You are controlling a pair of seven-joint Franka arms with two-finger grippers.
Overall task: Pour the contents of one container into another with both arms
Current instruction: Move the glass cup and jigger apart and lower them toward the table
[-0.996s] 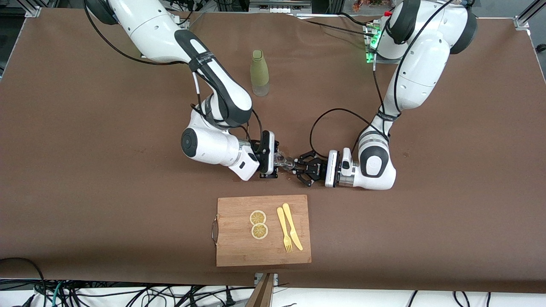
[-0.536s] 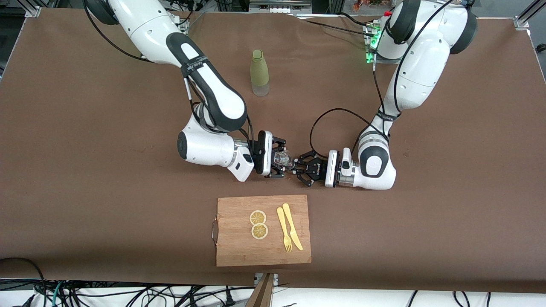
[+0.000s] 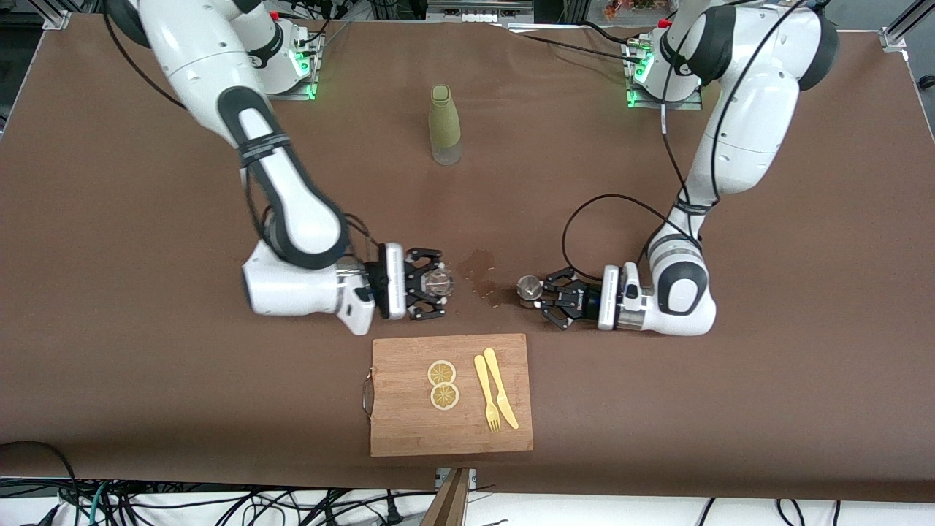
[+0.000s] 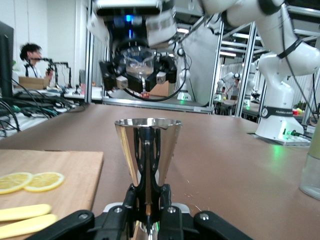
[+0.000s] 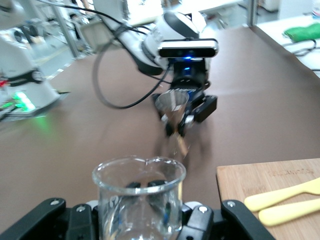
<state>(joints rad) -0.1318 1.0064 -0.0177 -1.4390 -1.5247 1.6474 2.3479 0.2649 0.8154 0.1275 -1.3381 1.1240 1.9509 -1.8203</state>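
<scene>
Both arms are seen reaching toward the middle of the tabletop (image 3: 146, 292), each holding a small vessel low over the brown surface. The right gripper (image 3: 432, 283) is clenched around a clear glass beaker (image 3: 440, 282), which is held upright with its spouted rim up; in the right wrist view the beaker (image 5: 138, 197) looks empty, though this cannot be told for certain. The left gripper (image 3: 549, 296) is clenched on a shiny metal jigger (image 3: 527, 288), gripped at its narrow waist with the flared cup standing upright in the left wrist view (image 4: 148, 150); what is inside it cannot be seen. The two vessels are held apart, and between them a small wet spill (image 3: 482, 274) lies on the tabletop. Nearer to the front camera than both grippers a wooden cutting board (image 3: 409, 431) is laid flat, with a metal handle at its end toward the right arm; two lemon slices (image 3: 443, 384) lie on it touching each other, and beside them a yellow fork (image 3: 486, 402) and a yellow knife (image 3: 500, 387) lie side by side. Farther from the front camera, between the two bases, an olive-green bottle (image 3: 444, 123) with a clear bottom stands upright. The word FRANKA is read on the base of the right arm seen in the left wrist view; engraved lettering on the board in the right wrist view is not legible.
</scene>
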